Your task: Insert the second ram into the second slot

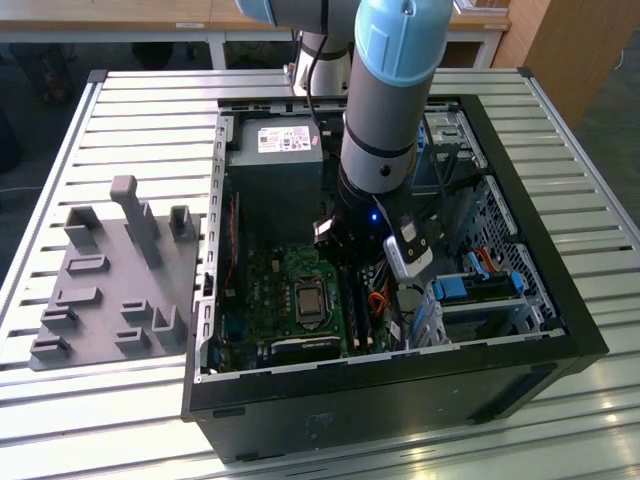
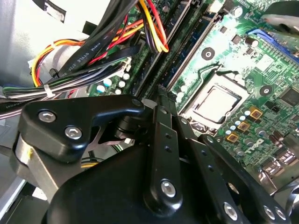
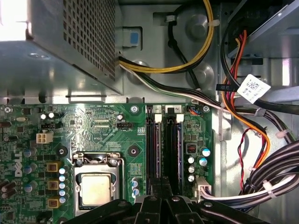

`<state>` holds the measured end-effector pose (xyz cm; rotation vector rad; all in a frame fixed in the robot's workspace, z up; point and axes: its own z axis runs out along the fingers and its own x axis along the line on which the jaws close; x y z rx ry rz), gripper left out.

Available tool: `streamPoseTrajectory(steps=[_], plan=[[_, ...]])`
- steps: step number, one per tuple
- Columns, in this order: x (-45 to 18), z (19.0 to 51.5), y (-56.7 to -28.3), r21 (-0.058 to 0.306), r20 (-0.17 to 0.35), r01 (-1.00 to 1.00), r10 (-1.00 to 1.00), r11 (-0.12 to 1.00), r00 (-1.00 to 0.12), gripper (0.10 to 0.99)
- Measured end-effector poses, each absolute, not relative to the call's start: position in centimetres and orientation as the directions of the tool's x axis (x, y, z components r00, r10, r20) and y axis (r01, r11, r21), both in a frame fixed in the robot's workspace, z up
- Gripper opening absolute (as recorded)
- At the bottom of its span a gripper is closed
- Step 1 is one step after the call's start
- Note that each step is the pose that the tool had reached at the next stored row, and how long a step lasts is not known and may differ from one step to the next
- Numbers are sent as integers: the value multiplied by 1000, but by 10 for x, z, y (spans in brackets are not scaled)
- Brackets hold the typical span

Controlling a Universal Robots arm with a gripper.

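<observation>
second ram: I cannot pick the stick out for certain. A thin dark edge runs out from the claw tip along the slots in both wrist views, and I cannot tell whether that is the ram.
memory slots (image 3: 163, 144): 4 long parallel slots in two pairs on the motherboard (image 3: 93, 126), directly under and just ahead of the claw tip. The pair farther from the CPU socket looks faintly blue. I cannot tell whether any of them holds a stick.
claw (image 3: 161, 184): low inside the case, tip over the near end of the 4 slots, lined up with their length. I cannot tell how far open it is or whether it has hold of anything.
CPU socket (image 3: 96, 186): just beside the claw, on the far side of the slots from the cables.
cable bundle (image 3: 275, 177): near the claw, on its other side.
power supply (image 3: 70, 46): beyond the far end of the slots from the claw.
arm (image 1: 385, 120): reaches down into the open computer case (image 1: 400, 375).
grey fixture plate (image 1: 110, 290): well apart from the claw, outside the case on the slatted tabletop (image 1: 120, 130).
</observation>
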<state>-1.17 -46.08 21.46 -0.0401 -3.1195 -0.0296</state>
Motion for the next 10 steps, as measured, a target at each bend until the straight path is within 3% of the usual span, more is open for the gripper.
streamPoseTrajectory(steps=[10], plan=[[-12,224,-461,20,22,26,26,999,-999,106]])
